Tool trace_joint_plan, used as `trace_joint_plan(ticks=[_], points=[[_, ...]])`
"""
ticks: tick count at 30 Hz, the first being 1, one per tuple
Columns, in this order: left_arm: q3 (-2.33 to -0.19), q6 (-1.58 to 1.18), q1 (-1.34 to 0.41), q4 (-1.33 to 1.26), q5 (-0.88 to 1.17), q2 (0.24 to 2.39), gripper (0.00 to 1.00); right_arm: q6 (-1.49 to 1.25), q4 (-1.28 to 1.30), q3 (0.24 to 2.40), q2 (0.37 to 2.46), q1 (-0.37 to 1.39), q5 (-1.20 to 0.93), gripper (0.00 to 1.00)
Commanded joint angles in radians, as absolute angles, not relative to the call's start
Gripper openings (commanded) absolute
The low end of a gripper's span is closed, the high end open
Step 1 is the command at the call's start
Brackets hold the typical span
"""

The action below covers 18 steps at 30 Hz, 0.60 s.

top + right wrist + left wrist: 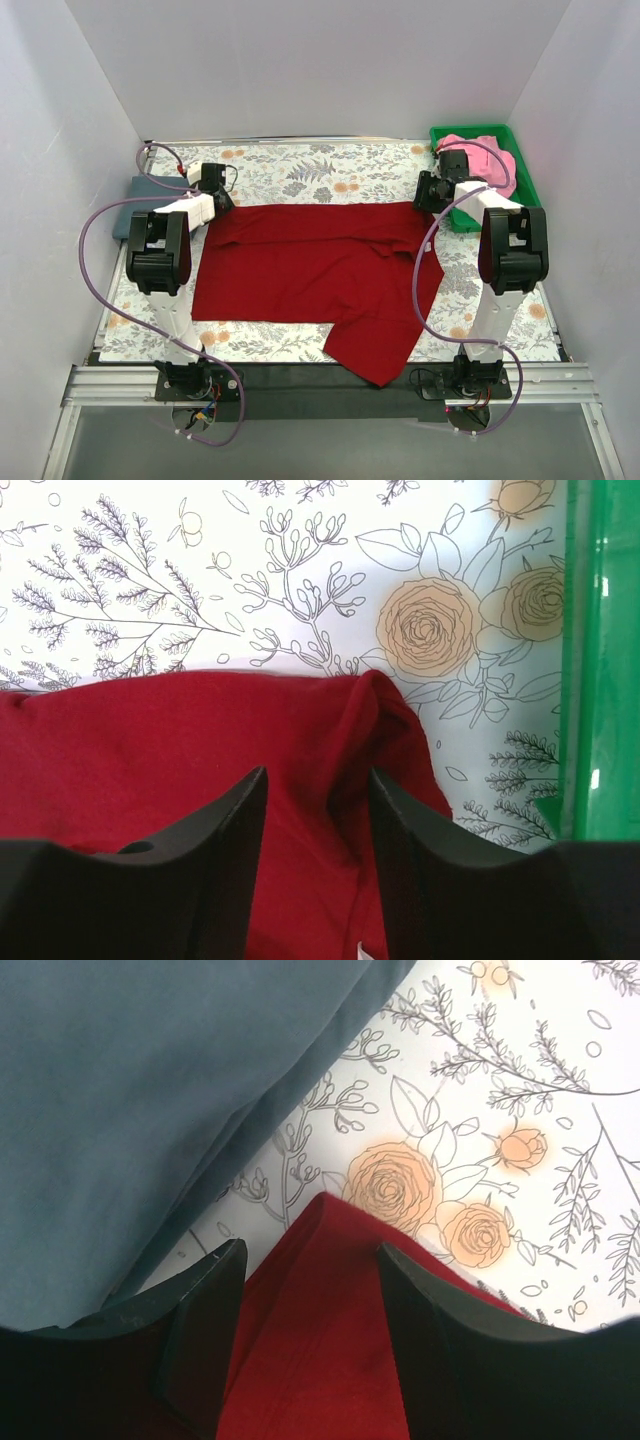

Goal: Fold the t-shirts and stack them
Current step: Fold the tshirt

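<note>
I have the dark red t-shirt [315,265] spread across the middle of the table [300,175], one sleeve trailing toward the near edge. Both arms are at its far edge. The left gripper [310,1260] sits astride the far-left corner and the right gripper [317,780] astride the far-right one. On each, the jaws stand apart with red cloth lying in the gap, so nothing is pinched yet. To do this pick well I would sink both sets of fingers until they press into the cloth, then close on the hem itself rather than on the patterned cover underneath. I would then lift both corners level so the fold comes toward me straight. On the right, a raised ridge near the corner should go inside the bite. The slate blue-grey t-shirt [150,1090] lies folded at the left edge, just beside my left fingers, and I must not snag it. The pink t-shirt [480,150] is bunched in the green bin [600,660] at the far-right corner. The wrist views don't show whether the fingertips touch the cloth, and the overhead view hides both tips behind the wrists.
</note>
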<state>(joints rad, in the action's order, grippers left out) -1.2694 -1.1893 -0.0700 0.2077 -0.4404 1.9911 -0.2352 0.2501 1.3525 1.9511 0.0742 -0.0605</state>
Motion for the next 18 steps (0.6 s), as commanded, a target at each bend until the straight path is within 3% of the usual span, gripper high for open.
trace_joint_plan(ticks=[1, 14, 18], points=[[-1.312, -1.17, -0.066, 0.187, -0.443, 2.005, 0.51, -0.249, 0.19, 1.37, 1.967, 0.069, -0.077, 0.43], [-1.298, -1.166, -0.066, 0.187, -0.443, 2.013, 0.45, -0.253, 0.175, 1.361, 1.99, 0.06, -0.081, 0.21], [-1.295, -1.169, -0.066, 0.184, -0.443, 1.997, 0.35, -0.247, 0.173, 1.355, 1.987, 0.06, -0.075, 0.13]])
